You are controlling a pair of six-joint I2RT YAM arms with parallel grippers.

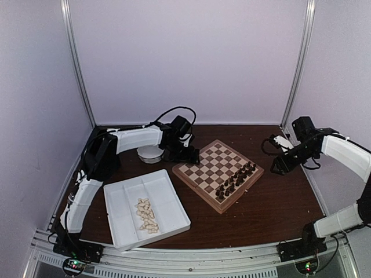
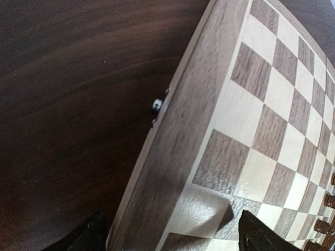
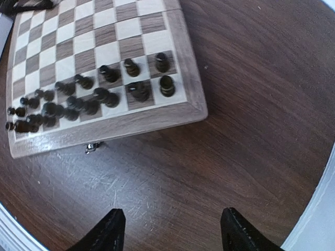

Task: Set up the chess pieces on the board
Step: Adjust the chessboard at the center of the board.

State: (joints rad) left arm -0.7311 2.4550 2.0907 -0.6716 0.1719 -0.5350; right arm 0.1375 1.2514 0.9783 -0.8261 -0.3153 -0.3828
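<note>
The board [image 1: 204, 164] lies turned like a diamond at the table's middle. The dark chess pieces [image 1: 237, 177] stand in two rows along its near-right side, and show in the right wrist view [image 3: 94, 98] and at the right edge of the left wrist view [image 2: 327, 201]. The cream chess pieces [image 1: 146, 215] lie heaped in a white tray. My left gripper [image 1: 189, 154] is open and empty, low over the board's left rim [image 2: 172, 157]; its fingers [image 2: 259, 235] straddle the rim. My right gripper [image 1: 277, 164] is open and empty above bare table right of the board [image 3: 112, 132].
The white divided tray [image 1: 124, 223] sits at the front left. A small white round dish [image 1: 151, 154] stands just left of the left arm's wrist. A small metal latch [image 2: 156, 104] sticks out of the board's side, as another does in the right wrist view [image 3: 93, 147]. Cage walls enclose the table.
</note>
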